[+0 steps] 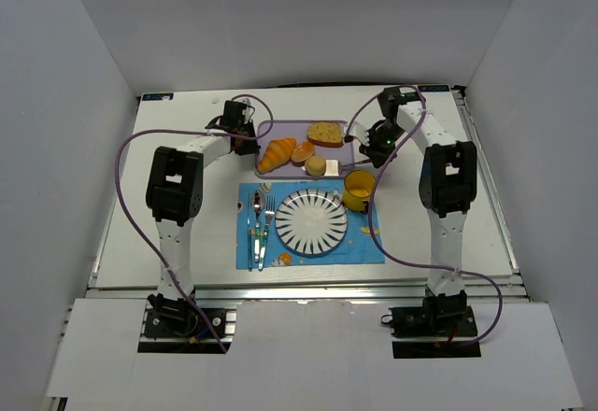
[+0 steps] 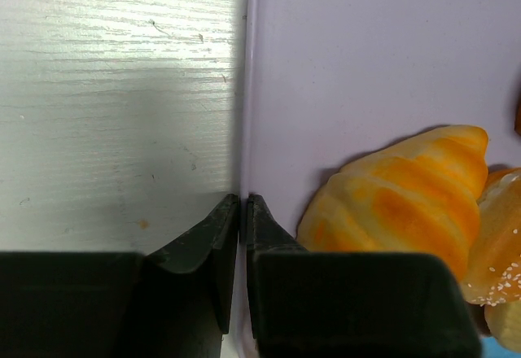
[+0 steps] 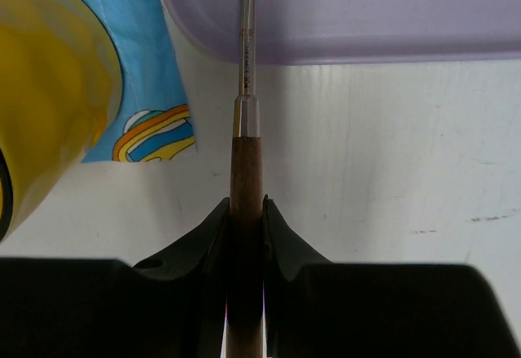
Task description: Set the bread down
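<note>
The bread, a small pale round bun, lies in the lilac tray at its front edge. Beside it are an orange-brown roll, a croissant and a toast slice. My left gripper is at the tray's left side, shut on the tray's rim, with the croissant just to its right. My right gripper is shut on a wooden-handled utensil. The utensil's metal shaft reaches over the tray's right rim toward the bun, and its head is out of the wrist view.
A yellow mug stands on the blue placemat just in front of the right gripper, and also shows in the right wrist view. A white ribbed plate sits mid-mat. A spoon, fork and knife lie to its left.
</note>
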`<state>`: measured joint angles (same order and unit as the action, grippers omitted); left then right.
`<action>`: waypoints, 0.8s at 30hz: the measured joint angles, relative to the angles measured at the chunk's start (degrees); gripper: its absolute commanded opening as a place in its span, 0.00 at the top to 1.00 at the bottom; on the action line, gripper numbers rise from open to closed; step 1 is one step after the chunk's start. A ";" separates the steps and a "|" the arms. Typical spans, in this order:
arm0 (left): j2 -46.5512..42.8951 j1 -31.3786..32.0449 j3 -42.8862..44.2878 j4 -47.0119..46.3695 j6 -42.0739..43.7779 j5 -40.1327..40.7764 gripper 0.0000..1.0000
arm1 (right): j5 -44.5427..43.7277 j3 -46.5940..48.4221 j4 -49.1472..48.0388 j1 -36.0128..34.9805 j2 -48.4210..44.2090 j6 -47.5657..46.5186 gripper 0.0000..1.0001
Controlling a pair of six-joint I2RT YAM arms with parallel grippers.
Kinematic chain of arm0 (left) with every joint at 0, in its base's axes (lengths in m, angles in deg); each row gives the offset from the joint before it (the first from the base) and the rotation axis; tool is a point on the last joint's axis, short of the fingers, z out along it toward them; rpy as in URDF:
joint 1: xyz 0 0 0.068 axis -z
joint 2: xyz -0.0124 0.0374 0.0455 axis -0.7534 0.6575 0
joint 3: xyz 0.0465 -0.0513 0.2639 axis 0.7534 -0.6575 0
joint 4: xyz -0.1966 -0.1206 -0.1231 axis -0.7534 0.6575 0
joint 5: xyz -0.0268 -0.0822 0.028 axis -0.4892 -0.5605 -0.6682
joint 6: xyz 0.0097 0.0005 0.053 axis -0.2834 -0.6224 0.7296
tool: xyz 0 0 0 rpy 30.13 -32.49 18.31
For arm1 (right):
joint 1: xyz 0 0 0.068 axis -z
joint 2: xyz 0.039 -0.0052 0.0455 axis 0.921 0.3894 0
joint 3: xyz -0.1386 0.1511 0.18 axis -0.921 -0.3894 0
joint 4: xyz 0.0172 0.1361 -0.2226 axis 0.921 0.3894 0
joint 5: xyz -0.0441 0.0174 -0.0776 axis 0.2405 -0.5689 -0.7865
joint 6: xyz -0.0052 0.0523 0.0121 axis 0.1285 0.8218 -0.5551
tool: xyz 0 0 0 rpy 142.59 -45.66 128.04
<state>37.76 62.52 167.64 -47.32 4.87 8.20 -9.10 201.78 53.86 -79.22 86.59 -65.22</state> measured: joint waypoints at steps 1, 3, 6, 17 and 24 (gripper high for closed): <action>0.00 0.00 0.00 0.00 -0.02 0.00 0.80 | 0.55 0.20 0.39 0.13 0.33 0.00 1.00; 0.02 0.00 0.00 -0.02 -0.13 0.00 0.80 | 1.57 0.50 1.01 0.44 0.79 -0.02 1.00; 0.02 0.00 0.00 -0.02 -0.33 0.00 0.80 | 3.23 1.36 2.27 1.25 1.27 0.00 1.00; 0.17 0.00 0.24 0.09 -0.39 0.02 0.80 | 8.44 4.39 7.89 6.05 2.05 -2.16 1.00; 0.33 0.00 0.66 0.55 -0.39 0.02 0.80 | 11.87 3.85 8.04 6.60 2.05 -2.36 1.00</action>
<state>38.09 62.52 168.30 -46.77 4.48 8.22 2.77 205.63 61.91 -72.62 88.65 -67.58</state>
